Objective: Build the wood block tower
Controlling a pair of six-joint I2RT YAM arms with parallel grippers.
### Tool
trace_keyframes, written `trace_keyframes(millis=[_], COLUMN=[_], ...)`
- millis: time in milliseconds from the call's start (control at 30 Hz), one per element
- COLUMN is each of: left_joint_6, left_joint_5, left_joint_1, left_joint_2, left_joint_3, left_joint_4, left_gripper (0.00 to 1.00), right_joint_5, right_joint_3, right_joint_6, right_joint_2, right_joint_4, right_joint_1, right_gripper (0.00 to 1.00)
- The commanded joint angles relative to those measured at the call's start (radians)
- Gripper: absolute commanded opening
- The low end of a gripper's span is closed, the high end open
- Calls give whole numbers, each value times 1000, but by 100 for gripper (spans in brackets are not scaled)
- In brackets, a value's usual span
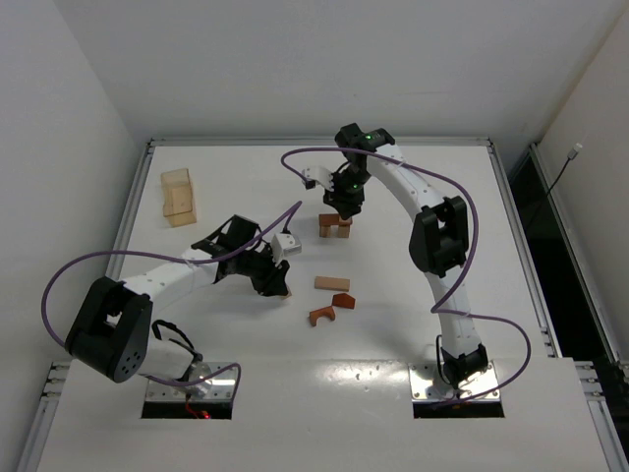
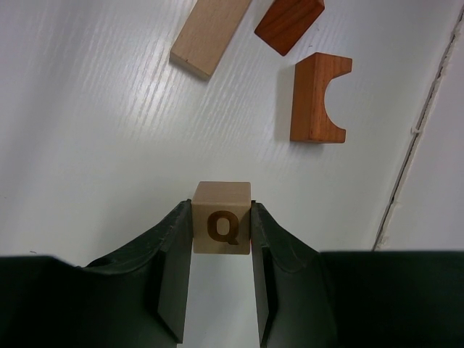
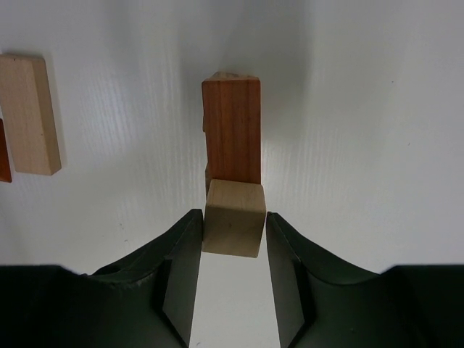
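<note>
The wood block tower (image 1: 335, 226) stands at the table's middle back: a reddish-brown bar (image 3: 232, 130) with a pale cube (image 3: 233, 217) at its right end. My right gripper (image 1: 343, 209) is right above it. In the right wrist view the right gripper (image 3: 230, 226) is open around the pale cube, with a thin gap on each side. My left gripper (image 1: 278, 286) is low over the table, left of the loose blocks. In the left wrist view the left gripper (image 2: 221, 212) is shut on a pale cube marked Q (image 2: 221, 230).
Loose blocks lie ahead of the left gripper: a pale bar (image 1: 331, 283) (image 2: 210, 32), a reddish wedge (image 1: 342, 300) (image 2: 288, 22) and a reddish arch (image 1: 320, 316) (image 2: 313, 98). A larger pale wooden box (image 1: 177, 197) stands at the back left. The pale bar also shows in the right wrist view (image 3: 29, 116).
</note>
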Motion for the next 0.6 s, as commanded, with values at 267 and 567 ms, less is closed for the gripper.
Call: trace_keyframes(millis=[267, 567], left_joint_6=[2, 2], left_joint_5=[43, 43], left_joint_1=[12, 12], left_joint_2=[0, 0], left_joint_3=[31, 31], left_joint_4=[21, 21], left_gripper=[0, 0], right_joint_5=[-6, -25], right_joint_3=[37, 28], right_joint_6=[3, 25], right_joint_2=[7, -93], right_joint_4=[23, 23], right_joint_1=[4, 4], right_gripper=[42, 67])
